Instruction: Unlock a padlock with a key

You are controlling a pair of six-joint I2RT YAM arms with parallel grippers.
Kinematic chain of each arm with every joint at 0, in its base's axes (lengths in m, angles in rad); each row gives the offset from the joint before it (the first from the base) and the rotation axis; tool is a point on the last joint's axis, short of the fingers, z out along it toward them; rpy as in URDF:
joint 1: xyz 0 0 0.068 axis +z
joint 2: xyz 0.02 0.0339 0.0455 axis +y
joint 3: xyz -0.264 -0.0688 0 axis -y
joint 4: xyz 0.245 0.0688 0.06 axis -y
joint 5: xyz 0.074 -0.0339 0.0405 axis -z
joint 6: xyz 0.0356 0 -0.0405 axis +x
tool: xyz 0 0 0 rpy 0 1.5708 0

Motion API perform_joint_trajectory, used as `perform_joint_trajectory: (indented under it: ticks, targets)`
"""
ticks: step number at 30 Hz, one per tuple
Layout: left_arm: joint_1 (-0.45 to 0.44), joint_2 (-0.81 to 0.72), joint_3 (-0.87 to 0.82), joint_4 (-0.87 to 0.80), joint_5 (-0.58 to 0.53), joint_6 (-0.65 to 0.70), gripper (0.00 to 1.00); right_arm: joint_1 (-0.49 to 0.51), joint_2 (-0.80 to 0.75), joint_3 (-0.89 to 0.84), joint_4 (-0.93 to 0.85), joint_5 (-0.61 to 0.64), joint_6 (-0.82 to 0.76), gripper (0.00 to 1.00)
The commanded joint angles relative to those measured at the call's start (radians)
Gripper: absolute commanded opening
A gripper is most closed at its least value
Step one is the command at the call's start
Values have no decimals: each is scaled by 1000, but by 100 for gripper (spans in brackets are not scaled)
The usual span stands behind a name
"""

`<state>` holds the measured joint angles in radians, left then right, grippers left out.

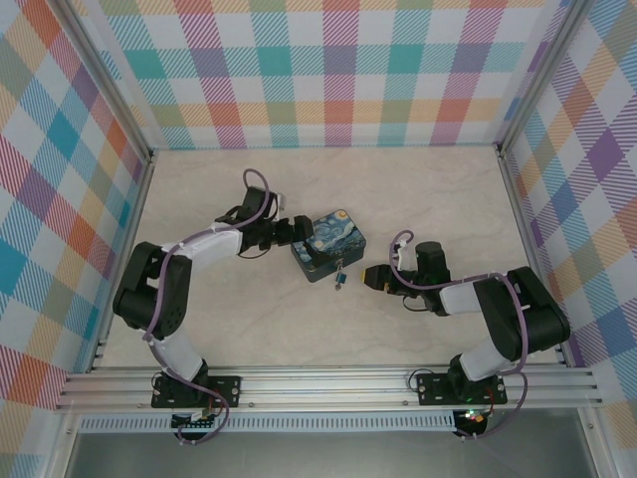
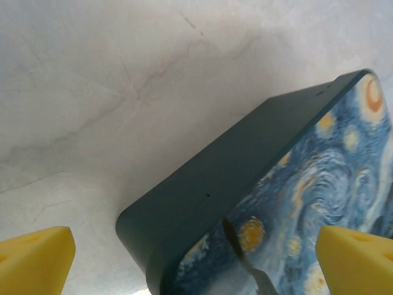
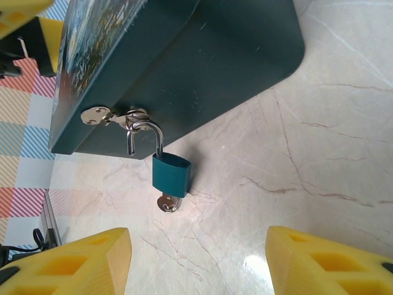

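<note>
The Starry Night tin [image 1: 333,242] lies mid-table. The padlock [image 3: 172,175], blue-bodied, hangs from the tin's front hasp [image 3: 138,115]; its silver shackle [image 3: 147,132] has one leg standing free of the body. The key [image 3: 167,203] sticks out of the padlock's underside, its round head on the tabletop. My right gripper [image 3: 196,264] is open a short way in front of the key, with bare table between its yellow fingers [image 3: 73,264]. In the top view it [image 1: 374,276] sits right of the padlock [image 1: 340,283]. My left gripper [image 2: 196,261] is open and straddles the tin's [image 2: 209,190] left corner without touching it.
The pale marble tabletop [image 1: 438,199] is boxed in by plaid walls [image 1: 328,70] at the back and both sides. An aluminium rail [image 1: 328,383] runs along the near edge, where both arm bases are bolted. Open floor lies behind and to the right of the tin.
</note>
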<state>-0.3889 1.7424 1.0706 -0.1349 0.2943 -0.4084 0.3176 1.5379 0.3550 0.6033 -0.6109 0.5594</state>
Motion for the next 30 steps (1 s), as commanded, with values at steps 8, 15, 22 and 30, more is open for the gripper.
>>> perform_joint_trajectory:
  ticks: [8, 15, 22, 30]
  targets:
    - [15, 16, -56, 40, 79, -8, 100, 81, 69, 15, 36, 26, -7, 61]
    - [-4, -35, -203, 164, 77, -118, 100, 87, 149, 65, 107, -12, -1, 55]
    - [-21, -51, -259, 202, 60, -167, 98, 87, 226, 127, 101, -40, 5, 56]
    - [-59, -65, -278, 222, 38, -208, 97, 90, 290, 146, 136, -59, 11, 54]
